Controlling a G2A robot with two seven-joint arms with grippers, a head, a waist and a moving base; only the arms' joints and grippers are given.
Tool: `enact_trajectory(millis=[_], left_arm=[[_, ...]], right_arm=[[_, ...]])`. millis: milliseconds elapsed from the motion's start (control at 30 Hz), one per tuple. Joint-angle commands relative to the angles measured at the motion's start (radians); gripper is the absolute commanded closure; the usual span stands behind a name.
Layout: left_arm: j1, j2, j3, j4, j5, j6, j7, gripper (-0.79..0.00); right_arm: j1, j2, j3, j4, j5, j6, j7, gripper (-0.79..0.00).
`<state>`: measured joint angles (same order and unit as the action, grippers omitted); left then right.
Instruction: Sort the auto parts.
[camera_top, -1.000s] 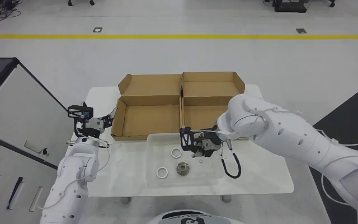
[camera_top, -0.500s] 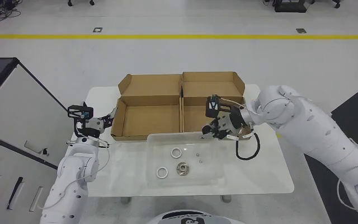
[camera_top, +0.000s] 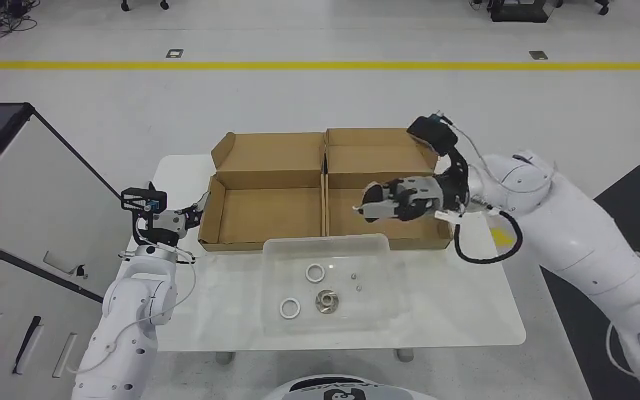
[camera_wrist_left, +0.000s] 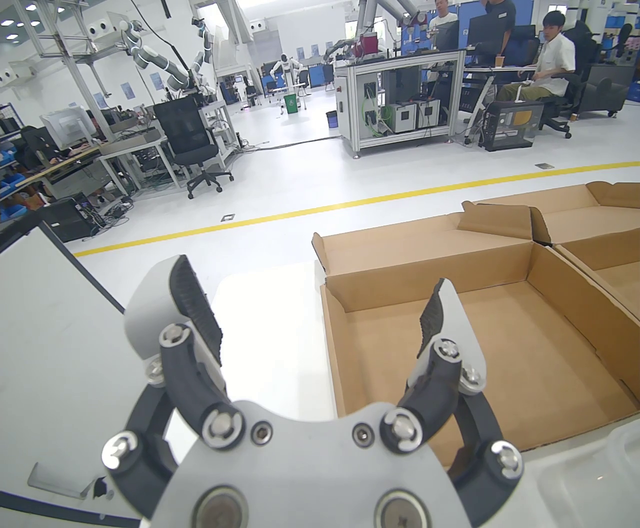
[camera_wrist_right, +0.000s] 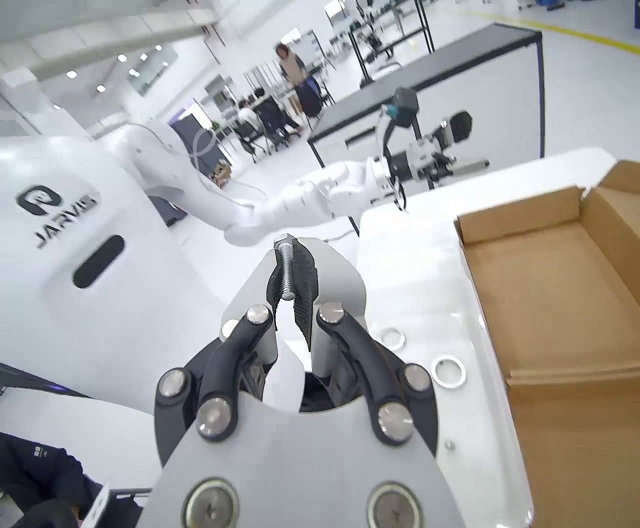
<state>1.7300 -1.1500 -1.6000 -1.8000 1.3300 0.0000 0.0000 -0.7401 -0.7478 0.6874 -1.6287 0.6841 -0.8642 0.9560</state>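
I am watching the right end effector (camera_top: 372, 207) hovering over the right cardboard box (camera_top: 385, 165), above the part of its floor nearest the wall it shares with the left cardboard box (camera_top: 262, 215). In the right wrist view its fingers (camera_wrist_right: 332, 280) are pressing together on a threaded bolt (camera_wrist_right: 285, 260). The bolt is lying lengthwise between the pads, with its hex head poking out past the tips.

The left end effector (camera_wrist_left: 320, 310) is hanging over the left edge of the surface (camera_top: 470, 300), just beside the left box's outer wall, with its fingers (camera_wrist_left: 192, 305) spread wide apart.

Both boxes are lying open side by side along the far half of the surface, their inner walls touching. A clear tray (camera_top: 375, 310) is sitting just in front of their near walls, toward the front edge. Inside it I am seeing:
- a white ring (camera_top: 314, 271) near the middle
- a second white ring (camera_top: 290, 308) toward the tray's front left corner
- a grey gear-like part (camera_top: 326, 299) just beside that second ring
- a small nut (camera_top: 356, 283) a little apart from the rest
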Motion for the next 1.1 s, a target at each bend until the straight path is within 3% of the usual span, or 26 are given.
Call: enact_trajectory(millis=[0, 267, 533, 967, 1067], left_arm=[[0.000, 0.000, 0.000, 0.000, 0.000, 0.000, 0.000, -0.785], [0.000, 0.000, 0.000, 0.000, 0.000, 0.000, 0.000, -0.785], [0.000, 0.000, 0.000, 0.000, 0.000, 0.000, 0.000, -0.785], [0.000, 0.000, 0.000, 0.000, 0.000, 0.000, 0.000, -0.785], [0.000, 0.000, 0.000, 0.000, 0.000, 0.000, 0.000, -0.785]], right_arm=[[0.011, -0.007, -0.009, -0.003, 0.066, -0.014, -0.014, 0.000], [0.031, -0.039, -0.022, -0.050, 0.311, -0.073, -0.073, 0.000], [0.032, -0.084, 0.035, -0.110, 0.484, -0.056, -0.055, 0.000], [0.024, -0.092, 0.053, -0.128, 0.489, -0.041, -0.055, 0.000], [-0.009, -0.104, 0.069, -0.176, 0.533, -0.080, -0.080, 0.000]])
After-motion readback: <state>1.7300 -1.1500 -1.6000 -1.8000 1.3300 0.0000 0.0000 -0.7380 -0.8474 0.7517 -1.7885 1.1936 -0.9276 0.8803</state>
